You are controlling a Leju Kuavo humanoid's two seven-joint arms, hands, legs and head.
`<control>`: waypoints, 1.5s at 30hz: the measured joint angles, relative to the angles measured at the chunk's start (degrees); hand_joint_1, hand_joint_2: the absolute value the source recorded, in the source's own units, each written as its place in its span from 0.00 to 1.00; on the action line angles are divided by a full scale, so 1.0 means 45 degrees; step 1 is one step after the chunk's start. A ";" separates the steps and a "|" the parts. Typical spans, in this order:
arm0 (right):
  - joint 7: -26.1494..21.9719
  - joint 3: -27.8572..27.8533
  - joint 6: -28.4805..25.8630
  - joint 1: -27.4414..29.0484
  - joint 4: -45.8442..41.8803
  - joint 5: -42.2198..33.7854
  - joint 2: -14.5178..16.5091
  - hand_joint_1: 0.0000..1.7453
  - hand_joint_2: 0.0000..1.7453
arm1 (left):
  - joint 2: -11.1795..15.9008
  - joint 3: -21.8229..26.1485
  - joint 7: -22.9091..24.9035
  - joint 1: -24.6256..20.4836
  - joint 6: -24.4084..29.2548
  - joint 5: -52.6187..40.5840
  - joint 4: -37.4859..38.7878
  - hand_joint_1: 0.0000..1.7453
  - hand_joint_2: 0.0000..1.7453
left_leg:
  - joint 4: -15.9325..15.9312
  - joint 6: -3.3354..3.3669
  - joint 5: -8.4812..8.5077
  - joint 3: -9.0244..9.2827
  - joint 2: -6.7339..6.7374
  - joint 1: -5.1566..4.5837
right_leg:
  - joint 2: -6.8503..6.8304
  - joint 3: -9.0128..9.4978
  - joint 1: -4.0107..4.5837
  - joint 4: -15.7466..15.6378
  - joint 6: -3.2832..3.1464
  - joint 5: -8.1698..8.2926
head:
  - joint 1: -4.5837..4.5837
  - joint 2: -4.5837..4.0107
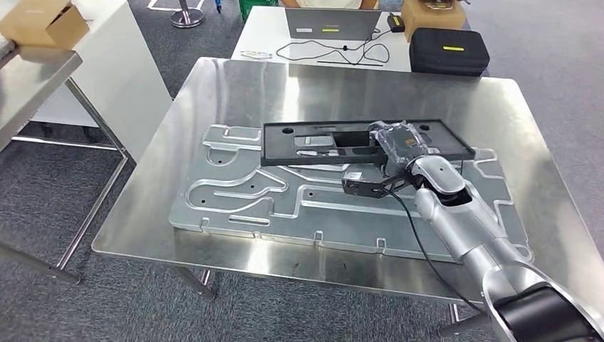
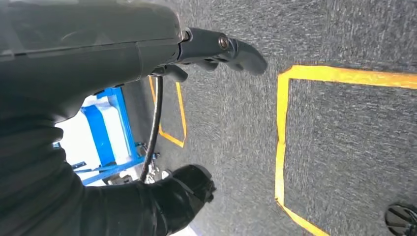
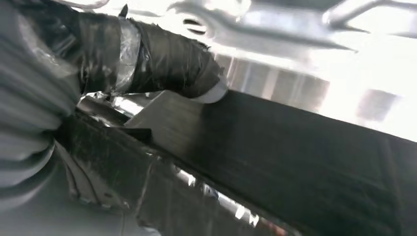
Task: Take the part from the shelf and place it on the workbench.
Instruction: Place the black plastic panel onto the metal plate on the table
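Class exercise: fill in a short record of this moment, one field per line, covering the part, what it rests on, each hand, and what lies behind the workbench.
part: black flat frame with cut-outs, held up, tilted
support: the right hand, above the silver stamped metal panel on the steel workbench
right hand: right hand on the frame's right portion, thumb pressed on its top face, grip holding it
left hand: left hand hanging over grey carpet with yellow tape lines, holding nothing, fingers apart
behind workbench: white table with laptop, black case, cardboard box
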 joint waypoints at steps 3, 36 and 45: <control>-0.0135 -0.0109 -0.0081 0.0043 0.0110 -0.0037 -0.0106 0.00 0.00 | 0.0027 0.0000 -0.0175 0.0041 -0.0248 0.0000 -0.0007 0.00 0.25 | -0.0146 -0.0016 0.0120 0.0107 -0.0014 0.0004 | 0.0000 0.0090 -0.0002 -0.0096 -0.0035 0.0025 | 0.0000 0.0000; 0.1224 -0.0698 0.0421 0.1677 -0.5969 0.0634 -0.0163 0.00 0.00 | -0.0656 0.0005 0.0627 -0.0007 -0.0393 -0.0004 -0.1012 0.00 0.00 | 0.2740 -0.0319 -0.2161 -0.0587 -0.0064 0.0144 | -0.0189 -0.0667 -0.0085 -0.0341 -0.0328 0.0961 | -0.0022 0.0000; 0.1056 -0.0745 0.0482 0.2629 -0.8033 0.0598 -0.0005 0.00 0.00 | -0.0864 -0.0015 0.0835 0.0127 0.0401 -0.0001 -0.1112 0.00 0.00 | -0.0162 -0.0295 -0.1150 0.1541 -0.0097 0.0264 | -0.0203 -0.1349 -0.0184 0.0047 0.0216 0.1376 | 0.0000 -0.0001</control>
